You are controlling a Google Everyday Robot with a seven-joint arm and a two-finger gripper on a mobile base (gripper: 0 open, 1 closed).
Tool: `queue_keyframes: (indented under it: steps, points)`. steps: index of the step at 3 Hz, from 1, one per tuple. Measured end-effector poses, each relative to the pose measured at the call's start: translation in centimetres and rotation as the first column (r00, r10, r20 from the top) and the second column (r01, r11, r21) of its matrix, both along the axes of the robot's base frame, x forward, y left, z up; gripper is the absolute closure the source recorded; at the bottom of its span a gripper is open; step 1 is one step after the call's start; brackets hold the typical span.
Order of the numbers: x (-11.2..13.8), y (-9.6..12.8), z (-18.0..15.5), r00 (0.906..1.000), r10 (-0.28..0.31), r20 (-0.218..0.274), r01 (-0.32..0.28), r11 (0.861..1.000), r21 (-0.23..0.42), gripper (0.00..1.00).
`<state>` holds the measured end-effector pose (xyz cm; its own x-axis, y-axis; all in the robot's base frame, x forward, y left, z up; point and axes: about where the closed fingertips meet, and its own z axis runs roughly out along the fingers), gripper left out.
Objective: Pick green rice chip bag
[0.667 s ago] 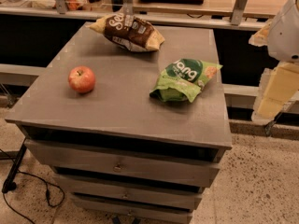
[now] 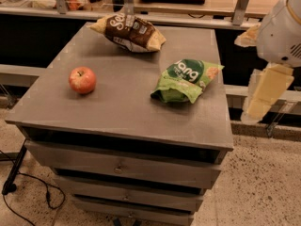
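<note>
One light crinkly bag, gripper off the tabletop.
You'll find the green rice chip bag well left of it; the gripper isn't holding it. The bag is likely soft and slippery, so pinch the crimped edge gently.

The green rice chip bag is showing bright green, with a dark green circle, white lettering and a small orange patch at its far right corner. The brown snack bag is showing dark brown with yellow ends and white lettering. The apple is showing red with a yellowish blush. The cabinet top and drawers are showing plain grey. The gripper, hanging beyond the cabinet's right edge, is showing pale cream-yellow below a white arm. The floor is showing speckled beige.
</note>
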<state>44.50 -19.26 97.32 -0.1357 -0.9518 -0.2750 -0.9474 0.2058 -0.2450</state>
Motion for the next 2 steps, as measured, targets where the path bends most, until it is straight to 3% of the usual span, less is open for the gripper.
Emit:
queue_keyframes:
  steps: [1,2]
  points:
    - [1.8,3.7,-1.4,0.9914,0.124,0.04,-0.128,0.985,0.118,0.0]
    - [3.4,6.3,-2.4,0.9701,0.208,0.125,-0.228,0.959,0.171,0.0]
